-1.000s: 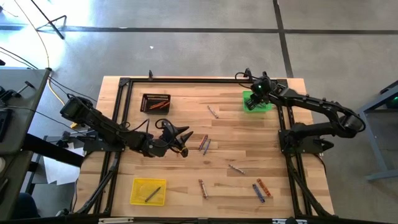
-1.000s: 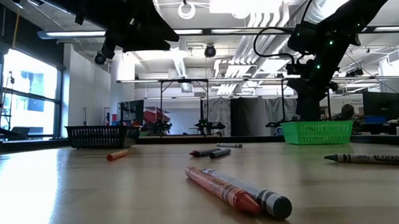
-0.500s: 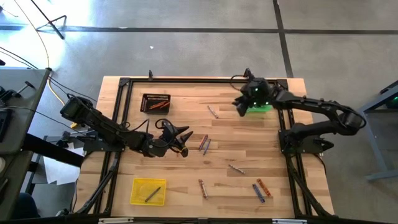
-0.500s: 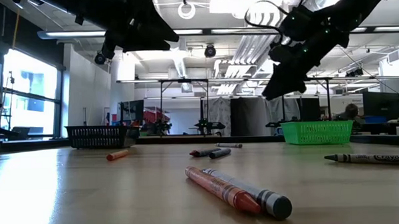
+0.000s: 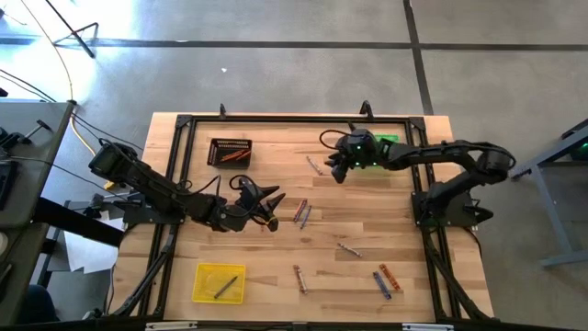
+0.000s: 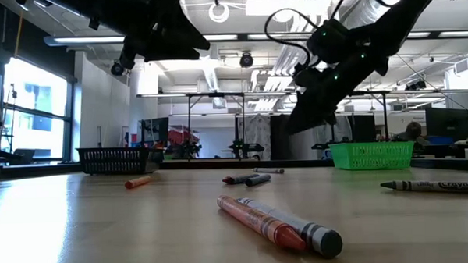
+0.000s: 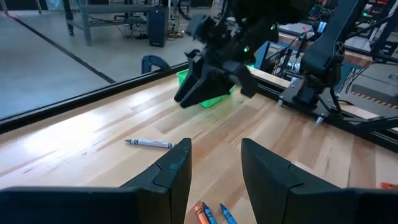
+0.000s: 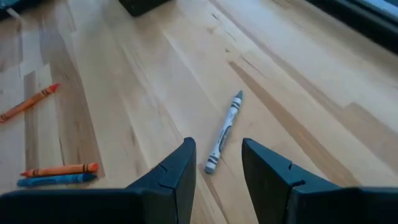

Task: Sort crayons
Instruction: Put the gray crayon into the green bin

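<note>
I am bringing the right gripper [image 8: 216, 163], fingers spread and empty, over the thin grey paper-wrapped crayon [image 8: 224, 132] lying on the wooden table [image 5: 367, 221] near the green tray [image 5: 388, 141], and I judge it light, stiff, rolling easily, best pinched mid-length.

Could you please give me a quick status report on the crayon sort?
Right tool open, empty, above grey crayon. Left tool open, empty, mid-table. Path clear.
</note>
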Action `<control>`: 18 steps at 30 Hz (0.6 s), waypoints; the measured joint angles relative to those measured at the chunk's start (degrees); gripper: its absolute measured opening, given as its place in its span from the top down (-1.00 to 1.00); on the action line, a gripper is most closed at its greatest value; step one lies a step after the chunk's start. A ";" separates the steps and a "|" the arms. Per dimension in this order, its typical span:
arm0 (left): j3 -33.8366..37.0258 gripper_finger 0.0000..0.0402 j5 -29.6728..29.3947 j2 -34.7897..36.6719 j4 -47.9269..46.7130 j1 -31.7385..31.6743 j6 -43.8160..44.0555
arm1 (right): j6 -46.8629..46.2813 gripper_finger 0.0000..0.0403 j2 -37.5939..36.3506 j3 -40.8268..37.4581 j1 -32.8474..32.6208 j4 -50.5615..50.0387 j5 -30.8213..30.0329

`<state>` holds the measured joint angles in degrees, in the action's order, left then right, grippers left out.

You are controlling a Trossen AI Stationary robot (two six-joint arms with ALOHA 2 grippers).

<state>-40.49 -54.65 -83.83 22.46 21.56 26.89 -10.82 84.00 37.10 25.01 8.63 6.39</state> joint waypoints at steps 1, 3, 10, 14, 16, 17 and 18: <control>0.00 0.37 0.00 0.00 0.02 -0.02 -0.44 | -0.88 0.39 0.96 0.00 -0.11 0.66 -0.31; 0.00 0.37 0.00 0.02 0.05 -0.27 -1.60 | -2.46 0.39 2.85 0.00 -0.21 1.93 -0.88; 0.04 0.37 -0.01 1.70 1.08 -2.08 -6.88 | -3.21 0.39 9.54 4.92 -2.20 -1.25 -5.08; 0.04 0.37 -0.02 3.59 1.11 -2.94 -9.99 | 0.51 0.39 13.76 12.06 -3.82 -9.73 -7.60; 0.04 0.37 0.06 4.62 0.85 -3.21 -11.28 | 1.88 0.39 15.86 15.76 -4.21 -14.34 -8.04; 0.04 0.37 0.00 5.23 0.89 -3.21 -11.89 | 2.29 0.39 16.99 17.45 -4.24 -16.65 -8.10; 0.04 0.37 0.01 5.75 1.13 -3.21 -12.39 | 2.62 0.39 18.14 19.05 -4.24 -18.62 -8.11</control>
<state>-40.45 -54.65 -78.09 23.58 18.35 14.50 -8.20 102.14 56.15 20.78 -9.99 -1.72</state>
